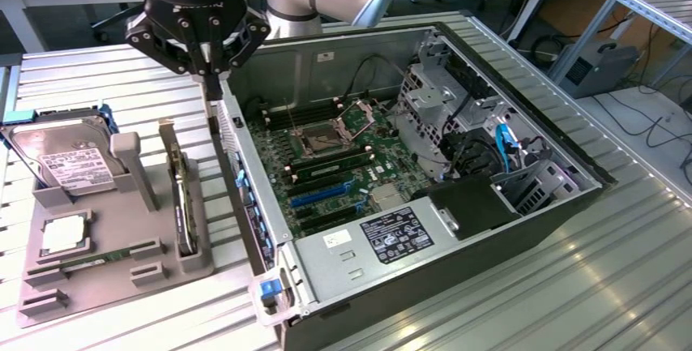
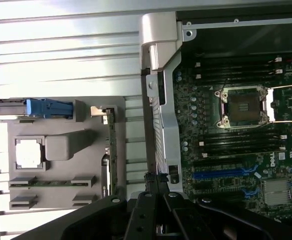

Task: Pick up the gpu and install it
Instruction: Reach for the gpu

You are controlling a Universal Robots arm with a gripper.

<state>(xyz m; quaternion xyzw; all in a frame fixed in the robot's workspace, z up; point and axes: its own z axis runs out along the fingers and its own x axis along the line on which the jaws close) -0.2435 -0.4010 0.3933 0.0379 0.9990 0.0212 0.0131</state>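
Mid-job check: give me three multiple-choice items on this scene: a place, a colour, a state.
1. The gpu sits: A) in the grey holder beside the case; B) in a motherboard slot; C) flat on the table.
2. The long expansion slots are: A) red; B) blue; C) yellow.
3. The gripper is: A) open; B) shut on the gpu; C) shut, empty.
1A, it stands on edge in the holder; 2B, they show as bright blue strips; 3C, it is closed up with nothing in it.

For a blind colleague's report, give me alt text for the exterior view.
The shut gripper hangs above the wall of an open computer case. The gpu stands on edge in a gray holder beside the case, untouched.
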